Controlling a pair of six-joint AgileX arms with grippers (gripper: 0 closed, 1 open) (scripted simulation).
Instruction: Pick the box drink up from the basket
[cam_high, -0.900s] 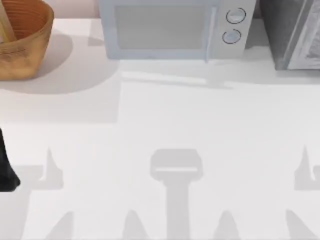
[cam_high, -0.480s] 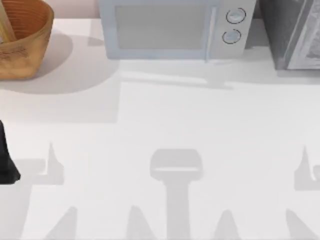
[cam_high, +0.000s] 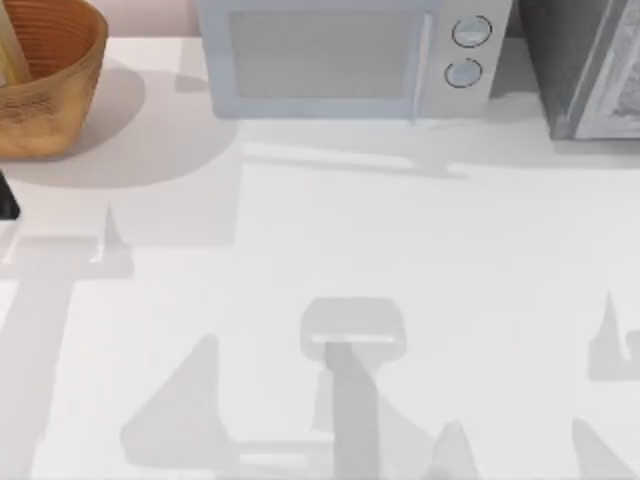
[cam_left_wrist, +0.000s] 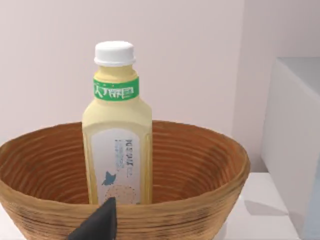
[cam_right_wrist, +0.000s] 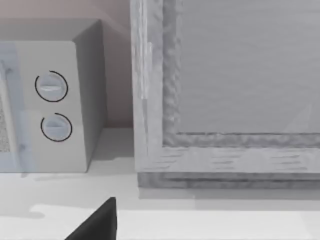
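Note:
The basket (cam_high: 50, 90), round golden-tan wicker, stands at the table's back left corner. In it the box drink (cam_high: 10, 50) shows as a pale sliver at the picture's edge. In the left wrist view the box drink (cam_left_wrist: 117, 145) stands upright inside the basket (cam_left_wrist: 200, 165). It is pale yellow with a square body, a white cap and a green neck band. One dark fingertip (cam_left_wrist: 101, 221) of my left gripper sits just in front of the basket's near rim. A black part of my left arm (cam_high: 5, 195) shows just in front of the basket. The right wrist view has one dark fingertip (cam_right_wrist: 97, 222) low over the table.
A pale blue-grey microwave (cam_high: 340, 60) stands along the back edge, right of the basket. A grey framed cabinet (cam_high: 590, 65) fills the back right corner, close in front of the right wrist camera (cam_right_wrist: 225, 90). The white tabletop (cam_high: 350, 250) spreads in front.
The black part of my left arm has moved along the left edge from the table's front toward the basket. The arm shadows on the table have shifted.

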